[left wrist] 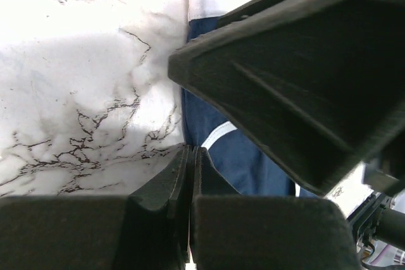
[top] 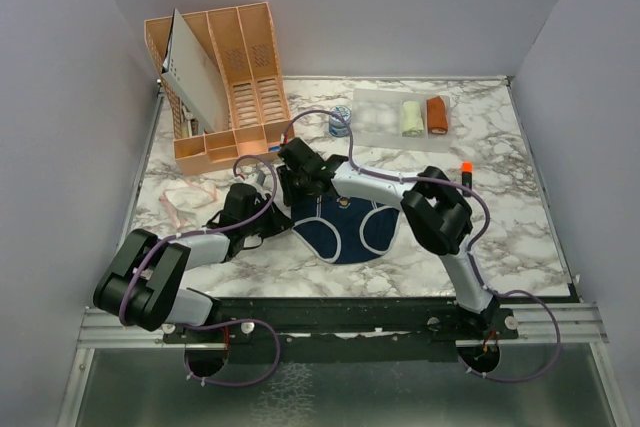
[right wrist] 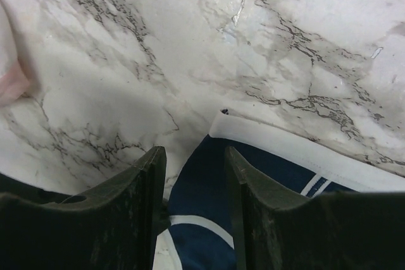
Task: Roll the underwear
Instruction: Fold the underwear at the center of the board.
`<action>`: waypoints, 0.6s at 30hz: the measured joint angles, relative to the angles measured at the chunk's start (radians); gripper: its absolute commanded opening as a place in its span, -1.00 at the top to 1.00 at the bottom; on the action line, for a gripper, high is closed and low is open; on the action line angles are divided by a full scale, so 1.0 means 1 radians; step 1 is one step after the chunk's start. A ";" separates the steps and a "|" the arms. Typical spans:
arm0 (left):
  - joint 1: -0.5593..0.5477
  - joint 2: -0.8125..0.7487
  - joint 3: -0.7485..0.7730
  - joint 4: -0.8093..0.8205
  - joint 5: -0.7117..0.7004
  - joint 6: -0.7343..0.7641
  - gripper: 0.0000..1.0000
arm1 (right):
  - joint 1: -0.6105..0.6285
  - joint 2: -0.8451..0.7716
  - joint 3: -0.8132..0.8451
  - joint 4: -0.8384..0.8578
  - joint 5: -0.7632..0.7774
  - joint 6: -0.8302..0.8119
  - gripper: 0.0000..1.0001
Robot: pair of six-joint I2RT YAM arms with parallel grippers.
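The navy underwear lies flat on the marble table, white waistband toward the back. My left gripper is shut, its tips pinching the cloth's left edge. Just behind it, my right gripper stands open, with the navy corner below the waistband between its fingers. The right gripper's black body fills much of the left wrist view. The whitish-pink underwear lies crumpled to the left.
A peach file rack holding a white sheet stands at the back left. A clear tray at the back holds a cream roll and a rust-orange roll. A blue-white roll and a small orange object sit nearby.
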 measured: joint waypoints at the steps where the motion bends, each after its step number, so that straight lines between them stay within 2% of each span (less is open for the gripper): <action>1: 0.000 0.000 0.000 0.000 0.000 0.000 1.00 | 0.000 0.011 0.007 -0.006 0.003 0.003 0.12; 9: 0.000 -0.018 -0.014 0.000 0.002 0.003 1.00 | 0.005 0.068 0.061 -0.022 0.038 0.014 0.25; 15: 0.000 -0.023 -0.019 0.002 0.002 0.003 0.99 | 0.010 0.089 0.091 -0.042 0.079 0.014 0.48; 18: 0.000 -0.023 -0.019 0.002 0.002 0.003 0.55 | 0.014 0.091 0.096 -0.048 0.093 0.014 0.66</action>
